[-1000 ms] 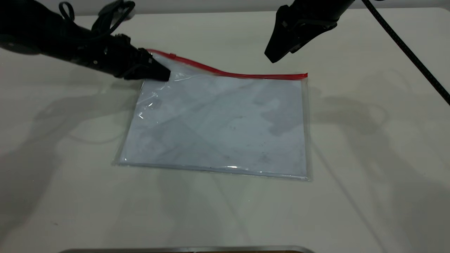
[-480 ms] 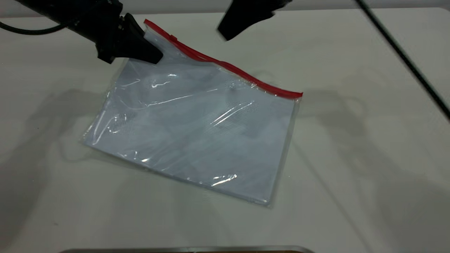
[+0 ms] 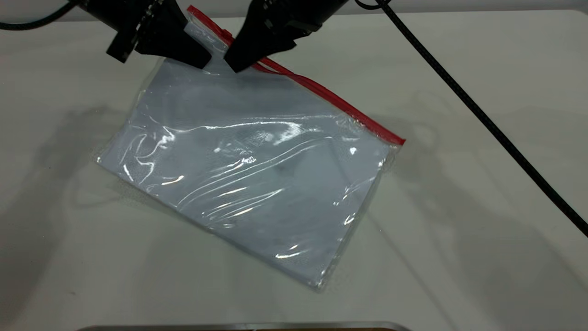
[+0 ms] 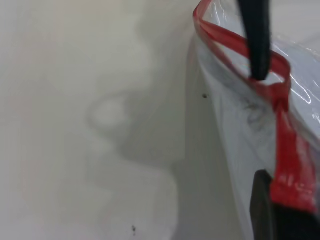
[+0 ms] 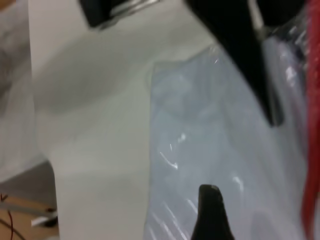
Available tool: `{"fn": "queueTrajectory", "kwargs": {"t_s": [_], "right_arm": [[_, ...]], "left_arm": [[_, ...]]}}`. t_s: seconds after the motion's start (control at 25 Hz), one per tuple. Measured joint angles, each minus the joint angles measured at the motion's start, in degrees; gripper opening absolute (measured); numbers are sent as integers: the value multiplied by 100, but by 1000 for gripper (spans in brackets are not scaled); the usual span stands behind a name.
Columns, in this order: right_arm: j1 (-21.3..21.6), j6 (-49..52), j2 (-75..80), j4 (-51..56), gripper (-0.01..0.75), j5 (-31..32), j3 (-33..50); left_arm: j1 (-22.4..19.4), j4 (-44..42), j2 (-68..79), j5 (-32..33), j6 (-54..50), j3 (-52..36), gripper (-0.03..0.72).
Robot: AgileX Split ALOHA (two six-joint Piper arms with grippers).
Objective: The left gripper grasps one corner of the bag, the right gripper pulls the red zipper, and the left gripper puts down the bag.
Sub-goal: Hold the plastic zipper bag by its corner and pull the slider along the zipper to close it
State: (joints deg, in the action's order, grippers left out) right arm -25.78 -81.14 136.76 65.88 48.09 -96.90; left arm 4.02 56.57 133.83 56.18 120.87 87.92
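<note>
No readable text, labels, brands, numbers or signs in any view. The bag (image 3: 248, 161) is clear plastic with pale sheets inside — nothing printed on it that can be made out, only faint dark smudges. The red zipper (image 3: 321, 94) is a plain strip with no marking. Both grippers' housings are bare black — no lettering visible. The table (image 3: 459, 257) surface is unmarked.
</note>
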Motion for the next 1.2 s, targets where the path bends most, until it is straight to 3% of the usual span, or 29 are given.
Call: {"fn": "queueTrajectory", "kwargs": {"t_s": [0.44, 0.84, 1.2], "right_arm": [[0, -12, 33, 362, 564, -261, -48], [0, -12, 33, 362, 205, -256, -48], [6, -12, 33, 362, 139, -304, -54]], "left_arm": [[236, -156, 0, 28, 31, 0, 53], [266, 48, 0, -57, 31, 0, 53], [266, 267, 5, -209, -70, 0, 53]]}}
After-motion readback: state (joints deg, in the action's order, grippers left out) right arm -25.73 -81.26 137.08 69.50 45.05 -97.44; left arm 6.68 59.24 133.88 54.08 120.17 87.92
